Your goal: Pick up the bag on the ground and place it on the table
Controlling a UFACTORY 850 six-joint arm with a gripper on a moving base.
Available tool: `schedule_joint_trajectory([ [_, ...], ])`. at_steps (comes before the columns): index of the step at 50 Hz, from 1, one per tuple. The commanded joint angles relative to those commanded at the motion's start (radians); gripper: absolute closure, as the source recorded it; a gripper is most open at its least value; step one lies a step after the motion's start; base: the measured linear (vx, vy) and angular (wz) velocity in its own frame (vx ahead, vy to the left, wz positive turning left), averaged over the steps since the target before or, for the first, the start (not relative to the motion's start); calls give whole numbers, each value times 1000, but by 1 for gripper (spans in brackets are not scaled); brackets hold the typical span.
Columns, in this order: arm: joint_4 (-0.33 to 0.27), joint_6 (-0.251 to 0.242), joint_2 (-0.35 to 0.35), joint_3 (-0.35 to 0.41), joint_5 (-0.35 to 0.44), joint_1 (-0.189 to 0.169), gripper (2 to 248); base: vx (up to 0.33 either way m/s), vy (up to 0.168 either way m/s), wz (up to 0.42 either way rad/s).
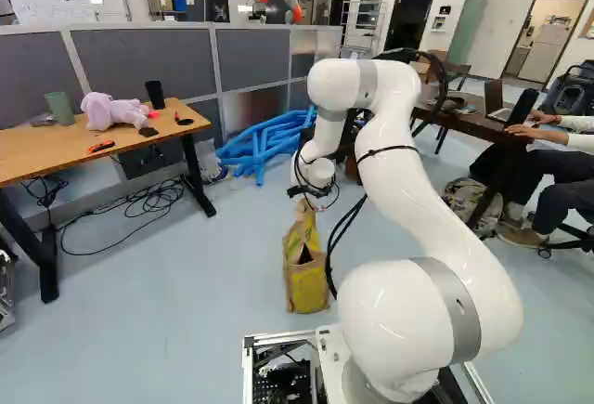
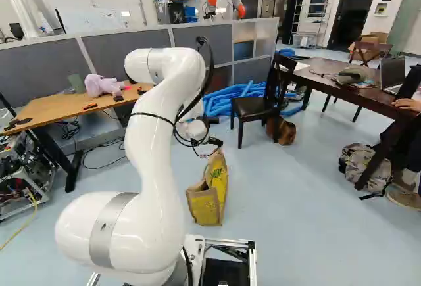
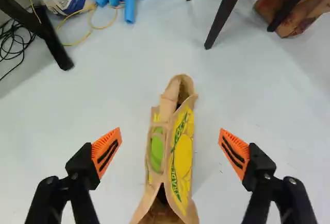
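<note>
Yellow and tan bag (image 1: 306,294), left base view: stands on the floor (image 1: 213,283) just below the middle of the frame, left of my arm (image 1: 408,190), with a dark opening towards me.
Tables, left base view: light wooden one (image 1: 46,156) at the left, dark one (image 1: 473,125) at upper right; I can't tell which the task means.
Bag, right base view: below the middle of the frame, upright, tan end panel beside a yellow side with green print, walls creased.
Gripper (image 3: 170,132), wrist view: orange pads (image 3: 106,152) spread wide, one to each side of the bag's line, touching nothing.
Bag, wrist view: beyond and between the fingers, narrow, tan along its rims, a green oval on one side.
Handling: I'd guess light and floppy, perhaps a woven sack that folds under pressure; breakage seems unlikely, slipping more so.
Grip: I'd lower straight over it and pinch both upper rims or the handles together, well down, since one wall alone could peel out.
</note>
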Motion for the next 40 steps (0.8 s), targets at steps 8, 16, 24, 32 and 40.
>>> schedule_joint_trajectory([
  [8,8,0,-37,-38,-27,0,3,0,0,0],
  [16,16,0,-73,-75,-53,0,3,0,0,0],
  [24,25,0,-109,-111,-80,0,3,0,0,0],
  [32,33,0,-144,-148,-107,0,3,0,0,0],
  [40,37,0,-180,-185,-134,0,3,0,0,0],
])
